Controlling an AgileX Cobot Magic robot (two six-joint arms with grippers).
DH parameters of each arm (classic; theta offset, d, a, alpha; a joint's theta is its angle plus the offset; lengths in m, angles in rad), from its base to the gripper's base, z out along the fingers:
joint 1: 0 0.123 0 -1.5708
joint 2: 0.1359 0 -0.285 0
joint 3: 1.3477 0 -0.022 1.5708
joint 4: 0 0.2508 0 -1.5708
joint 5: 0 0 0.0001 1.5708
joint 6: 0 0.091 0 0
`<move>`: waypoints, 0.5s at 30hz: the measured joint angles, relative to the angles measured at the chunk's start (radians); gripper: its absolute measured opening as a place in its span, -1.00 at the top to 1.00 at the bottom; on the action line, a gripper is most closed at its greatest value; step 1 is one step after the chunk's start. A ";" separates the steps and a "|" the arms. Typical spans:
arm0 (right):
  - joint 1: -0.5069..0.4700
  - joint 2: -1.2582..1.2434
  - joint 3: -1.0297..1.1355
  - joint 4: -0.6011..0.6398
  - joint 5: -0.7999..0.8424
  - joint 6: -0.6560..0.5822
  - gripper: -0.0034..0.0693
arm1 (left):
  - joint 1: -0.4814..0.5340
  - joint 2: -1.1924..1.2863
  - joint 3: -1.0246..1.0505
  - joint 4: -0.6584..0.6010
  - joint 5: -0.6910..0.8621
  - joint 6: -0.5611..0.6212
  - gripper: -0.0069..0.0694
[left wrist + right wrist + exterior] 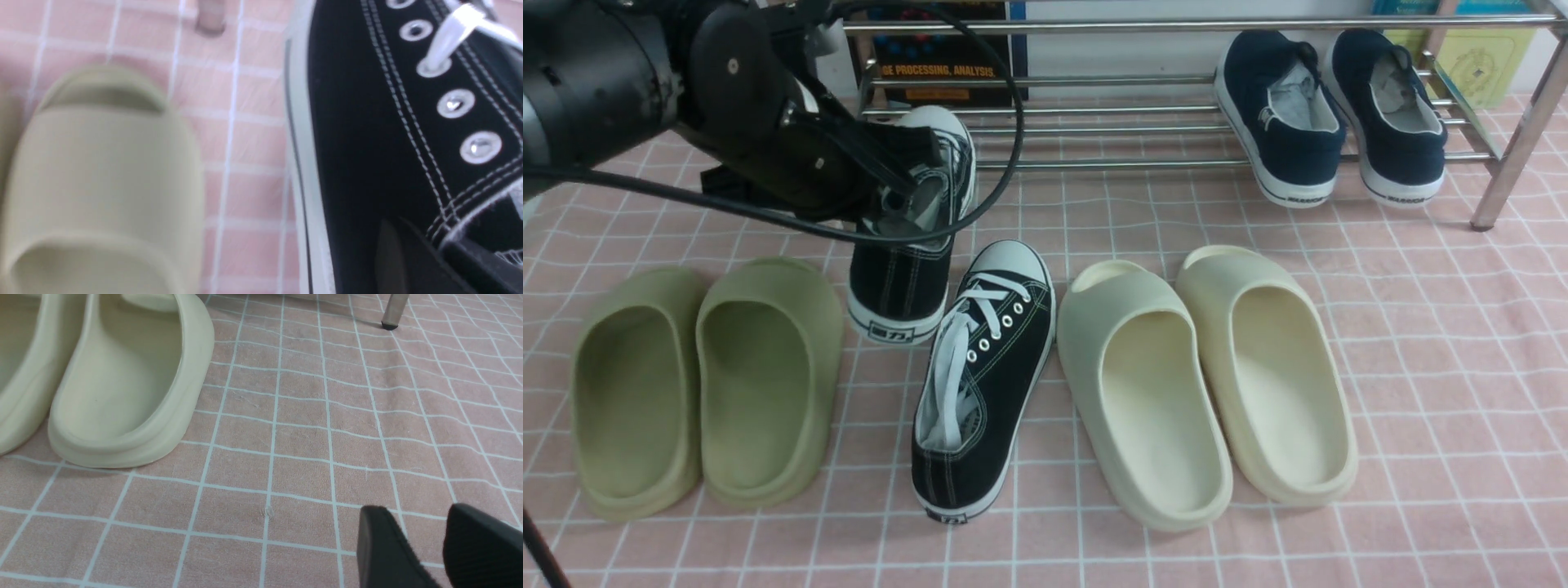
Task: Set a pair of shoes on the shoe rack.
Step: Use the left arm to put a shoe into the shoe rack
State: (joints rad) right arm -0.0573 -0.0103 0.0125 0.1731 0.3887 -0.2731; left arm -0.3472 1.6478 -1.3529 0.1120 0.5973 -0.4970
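Left pincer [903,192]: closed tight on the canvas side wall of the far sneaker [900,282], with one finger [400,261] outside against the black canvas and the other down inside the opening. Toe cap aimed at the rack [1094,164], heel low by the checked cloth [1421,367]. Hard to tell whether lifted clear or only tipped up. Just short of the rack's lowest rods, not on them.

Right beside that heel, close enough to touch or nearly so: the near sneaker [980,384], flat on the checked cloth, laces up, ungripped. Placed between the olive slides [764,384] and the cream slides [1143,392].

Right pincer [421,526]: fingers apart, nothing between them, hanging over bare checked cloth. Near the outer cream slide, well apart from both sneakers.

Progress, judged from the layout: early. First grasp made, no sneaker on the rack yet. Left to do: carry the gripped one onto the rods, let go, then fetch and set its mate alongside. Left half of the rods bare, right end taken by the navy slip-ons [1278,122].
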 joint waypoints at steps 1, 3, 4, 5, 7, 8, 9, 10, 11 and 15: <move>0.000 0.000 0.000 0.000 0.000 0.000 0.25 | 0.000 0.012 0.000 0.000 -0.031 -0.002 0.79; 0.000 0.000 0.000 0.000 0.000 0.000 0.25 | 0.000 0.035 -0.004 0.000 -0.091 -0.008 0.79; 0.000 0.000 0.000 0.000 0.000 0.000 0.25 | 0.000 0.067 -0.018 0.000 -0.137 -0.008 0.79; 0.000 0.000 0.000 0.000 0.000 0.000 0.25 | 0.000 0.071 -0.021 0.000 -0.148 -0.008 0.79; 0.000 0.000 0.000 0.000 0.000 0.000 0.25 | 0.001 0.135 -0.073 0.009 -0.198 -0.008 0.79; 0.000 0.000 0.000 0.000 0.000 0.000 0.25 | 0.001 0.163 -0.102 0.015 -0.206 -0.008 0.79; 0.000 0.000 0.000 0.000 0.000 0.000 0.25 | 0.001 0.192 -0.133 0.022 -0.209 -0.008 0.79; 0.000 0.000 0.000 0.000 0.000 0.000 0.25 | 0.001 0.198 -0.140 0.023 -0.209 -0.008 0.79; 0.000 0.000 0.000 0.000 0.000 0.000 0.25 | 0.005 0.239 -0.187 0.035 -0.210 -0.008 0.79; 0.000 0.000 0.000 0.000 0.000 0.000 0.25 | 0.021 0.347 -0.336 0.069 -0.208 -0.008 0.79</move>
State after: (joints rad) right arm -0.0573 -0.0103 0.0125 0.1731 0.3887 -0.2731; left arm -0.3262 1.9946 -1.6889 0.1814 0.3888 -0.5048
